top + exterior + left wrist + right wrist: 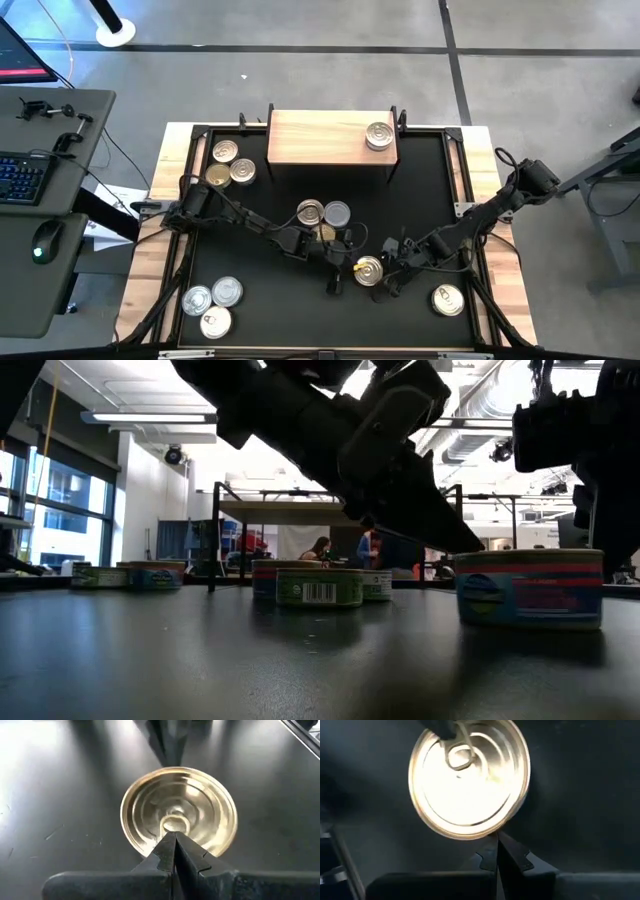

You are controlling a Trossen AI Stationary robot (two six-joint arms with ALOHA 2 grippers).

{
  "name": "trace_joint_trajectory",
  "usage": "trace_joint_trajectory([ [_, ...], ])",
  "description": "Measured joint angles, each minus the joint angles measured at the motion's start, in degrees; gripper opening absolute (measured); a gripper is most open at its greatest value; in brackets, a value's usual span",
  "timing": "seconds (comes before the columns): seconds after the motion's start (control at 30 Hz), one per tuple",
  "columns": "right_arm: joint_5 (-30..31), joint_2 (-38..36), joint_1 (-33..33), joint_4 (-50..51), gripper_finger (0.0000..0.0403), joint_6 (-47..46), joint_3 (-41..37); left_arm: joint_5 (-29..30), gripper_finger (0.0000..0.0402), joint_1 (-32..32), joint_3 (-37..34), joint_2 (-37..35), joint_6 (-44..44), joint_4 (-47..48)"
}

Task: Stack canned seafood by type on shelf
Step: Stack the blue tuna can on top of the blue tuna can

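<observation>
While both tools (345, 270) (392, 272) sit pinched closed beside the gold tin (368, 269), dark arms hide its edges

Twelve tins (368, 269), one shelf (320, 138), two arms (250, 222)

A gold-topped tin (368, 269) lies on the black tabletop (420, 190); the shelf (320, 140) is pale wood.

Gold-topped tin (368, 269) upright mid-table; another tin (379, 136), seemingly silver-topped, on shelf (320, 138).
</observation>
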State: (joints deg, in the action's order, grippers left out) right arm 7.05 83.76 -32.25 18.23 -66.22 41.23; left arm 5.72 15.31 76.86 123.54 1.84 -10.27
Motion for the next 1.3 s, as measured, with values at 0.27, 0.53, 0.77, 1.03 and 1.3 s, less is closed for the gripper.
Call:
trace_joint_trajectory([
  [0.27,-0.6,0.0,-0.1,-2.7,0.0000,1.3,2.6,0.3,0.0000,0.1,0.1,-0.1,0.5,3.5],
  [0.53,2.4,-0.2,0.1,-2.8,0.0000,4.8,6.0,-0.4,0.0000,0.0,-0.3,0.5,-1.1,6.0],
  [0.77,4.2,-0.8,0.0,-3.1,0.0000,6.9,6.5,-0.6,0.0000,-1.3,-0.2,-0.6,-1.7,12.0],
  [1.03,2.3,-2.8,1.9,-2.0,0.0006,22.7,13.8,-0.7,0.0000,-5.4,-0.1,-10.5,-0.8,30.3],
  [1.3,-7.2,5.0,7.0,15.3,0.0149,43.0,28.7,-0.3,0.0000,-1.8,-7.6,-24.0,10.1,29.3],
])
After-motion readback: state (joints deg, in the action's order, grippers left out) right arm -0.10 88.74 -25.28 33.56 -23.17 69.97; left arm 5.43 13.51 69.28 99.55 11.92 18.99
